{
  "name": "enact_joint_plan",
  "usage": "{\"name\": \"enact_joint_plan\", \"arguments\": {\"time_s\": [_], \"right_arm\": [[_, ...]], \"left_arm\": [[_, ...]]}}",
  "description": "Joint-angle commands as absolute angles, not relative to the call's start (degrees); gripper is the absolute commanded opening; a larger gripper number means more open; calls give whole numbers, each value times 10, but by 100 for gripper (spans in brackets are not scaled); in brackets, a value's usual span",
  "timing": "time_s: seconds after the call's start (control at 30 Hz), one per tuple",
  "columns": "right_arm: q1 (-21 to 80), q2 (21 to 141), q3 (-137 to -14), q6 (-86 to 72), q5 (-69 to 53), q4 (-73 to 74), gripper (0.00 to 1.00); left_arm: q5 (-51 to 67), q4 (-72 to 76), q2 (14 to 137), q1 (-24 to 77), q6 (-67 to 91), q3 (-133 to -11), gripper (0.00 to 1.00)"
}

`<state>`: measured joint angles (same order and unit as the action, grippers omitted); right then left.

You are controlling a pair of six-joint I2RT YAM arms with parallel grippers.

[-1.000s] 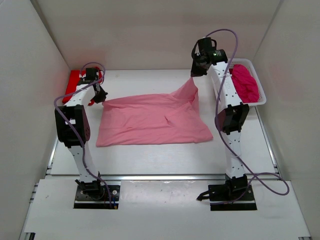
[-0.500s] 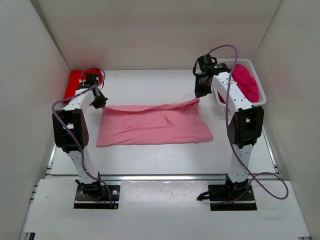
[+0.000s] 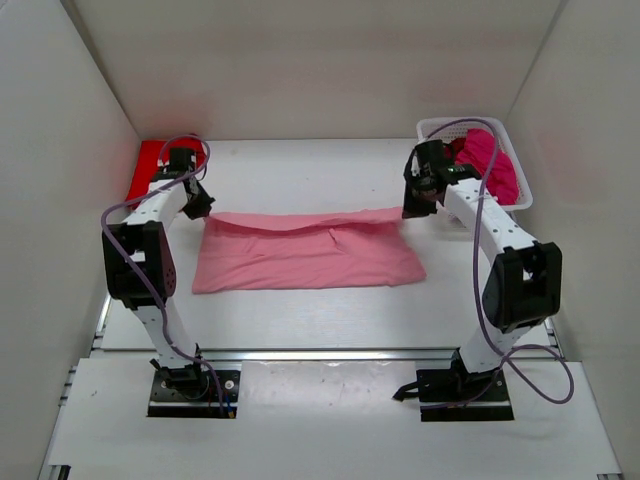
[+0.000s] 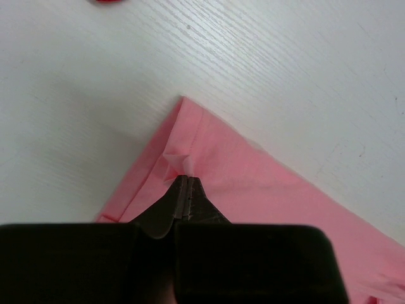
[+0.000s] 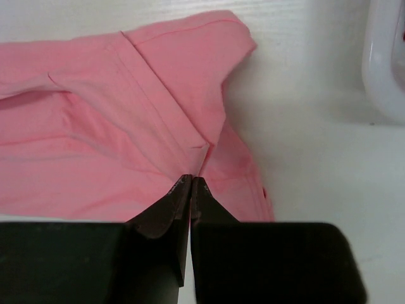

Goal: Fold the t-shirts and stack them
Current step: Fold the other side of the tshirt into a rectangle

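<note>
A light pink t-shirt [image 3: 300, 262] lies on the white table as a wide, flat band. My left gripper [image 3: 203, 207] is shut on its far left corner, and the cloth [image 4: 253, 171] puckers at the closed tips [image 4: 183, 180]. At the far right corner my right gripper [image 3: 410, 207] is shut, low over the table. There a crease of pink fabric [image 5: 95, 126] runs into the closed tips [image 5: 191, 181]. A bright red t-shirt [image 3: 148, 172] lies at the back left. Deep magenta t-shirts [image 3: 495, 165] are piled in the basket.
The white mesh basket [image 3: 430, 128] stands at the back right, just behind my right arm; its rim [image 5: 386, 63] shows at the right of the right wrist view. White walls enclose the table on three sides.
My right gripper has come down and toward the front right with the shirt's far right corner, so the raised cloth now lies low in a narrower band. The left gripper has barely moved.
</note>
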<state>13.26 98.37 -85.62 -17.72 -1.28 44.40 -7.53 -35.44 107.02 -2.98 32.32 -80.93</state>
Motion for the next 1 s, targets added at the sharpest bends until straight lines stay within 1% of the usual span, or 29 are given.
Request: {"name": "enact_joint_plan", "arguments": {"time_s": [0.0, 0.2, 0.33, 0.47, 0.53, 0.63, 0.87, 0.97], "right_arm": [[129, 921, -818, -167, -23, 392, 0], [142, 878, -772, -159, -20, 366, 0], [170, 847, -738, -149, -2, 348, 1], [210, 820, -680, -159, 47, 355, 0], [221, 799, -654, -169, 41, 350, 1], [225, 774, -613, -184, 49, 352, 0], [208, 748, -538, -186, 47, 352, 0], [208, 724, -512, -180, 46, 348, 0]], "left_arm": [[-74, -352, 1030, -32, 314, -814, 0], [-73, -354, 1006, -29, 314, -810, 0], [-71, -352, 977, -34, 316, -774, 0], [-79, -352, 940, -34, 307, -735, 0], [-80, -355, 926, -39, 306, -718, 0], [-91, -352, 904, -28, 301, -679, 0], [-109, -362, 879, -29, 292, -645, 0], [-122, -371, 875, -37, 278, -649, 0]]}}
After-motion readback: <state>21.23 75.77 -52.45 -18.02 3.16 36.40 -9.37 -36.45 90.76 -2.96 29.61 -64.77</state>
